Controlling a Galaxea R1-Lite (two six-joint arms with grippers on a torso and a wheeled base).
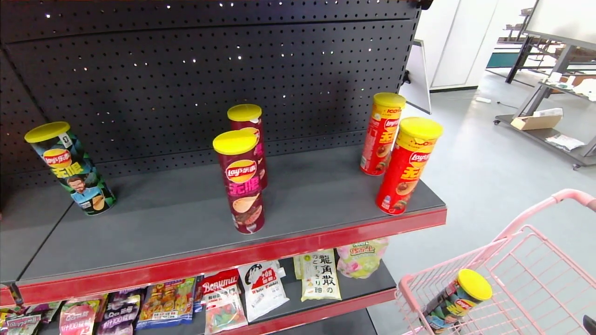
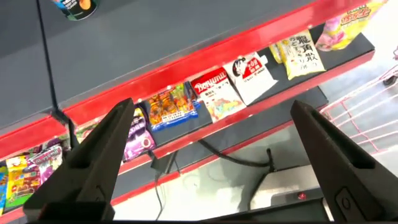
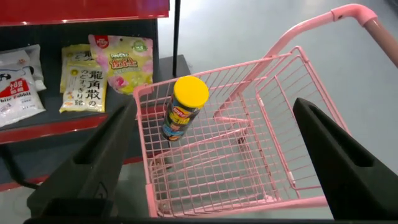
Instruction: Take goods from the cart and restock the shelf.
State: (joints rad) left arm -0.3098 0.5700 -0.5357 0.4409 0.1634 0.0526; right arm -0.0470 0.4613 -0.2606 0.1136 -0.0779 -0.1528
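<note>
On your shelf (image 1: 186, 223), the far-left can (image 1: 70, 167) stands alone. The middle pair (image 1: 242, 181) stands one behind the other, as does the right pair (image 1: 407, 165) near the end. Snack bags (image 1: 265, 288) lie on the lower shelf (image 1: 372, 279) beneath. The cart (image 1: 572, 194), right of the shelf, holds one leaning can (image 1: 454, 300).

Floor: we see a smooth, pale grey floor (image 1: 484, 186) with a soft sheen of daylight on it.
Wall: white panels (image 1: 458, 42) close the far side, with a dark strip along their foot.
Rack: we see a dark metal rack (image 1: 545, 88) at the far right.
Rack's lowest level: a cardboard box (image 1: 535, 122) and loose papers (image 1: 564, 141) lie there.
</note>
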